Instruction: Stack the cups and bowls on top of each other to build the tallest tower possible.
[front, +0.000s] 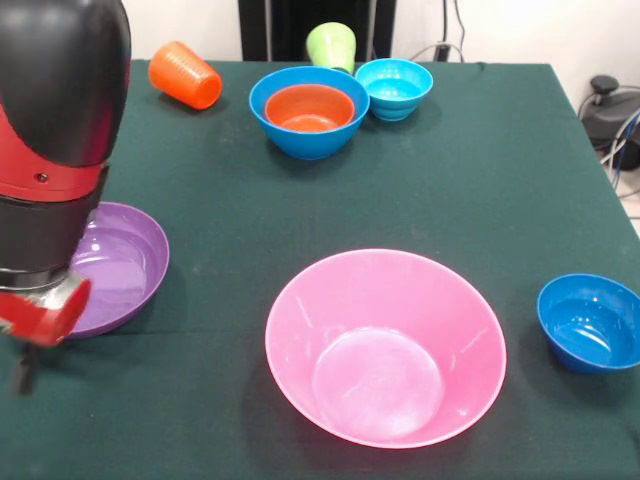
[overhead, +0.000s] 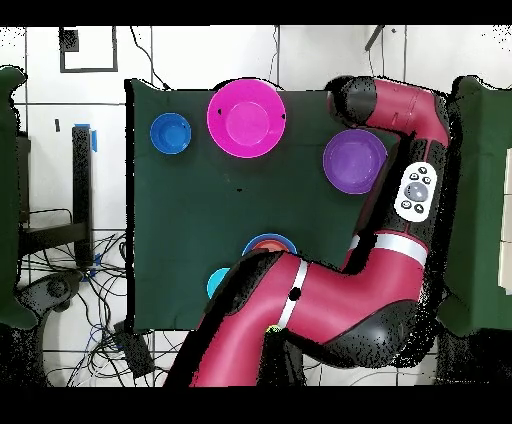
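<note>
- the jaws (front: 22, 372) are seen low at the edge of the front view, under the red and black arm (front: 50, 150); whether they are open or closed cannot be told.
- the purple bowl (front: 125, 262) lies just beside the jaws on the green table (front: 480, 170).
- the pink bowl (front: 385, 345) sits further across from the jaws, with the dark blue bowl (front: 592, 322) well beyond it.
- far from the jaws, the orange bowl (front: 309, 108) is nested in the medium blue bowl (front: 300, 140); the cyan bowl (front: 394, 87) touches that pair.
- the lime green cup (front: 332, 44) lies on its side behind them; the orange ribbed cup (front: 184, 75) lies tipped on its side.
</note>
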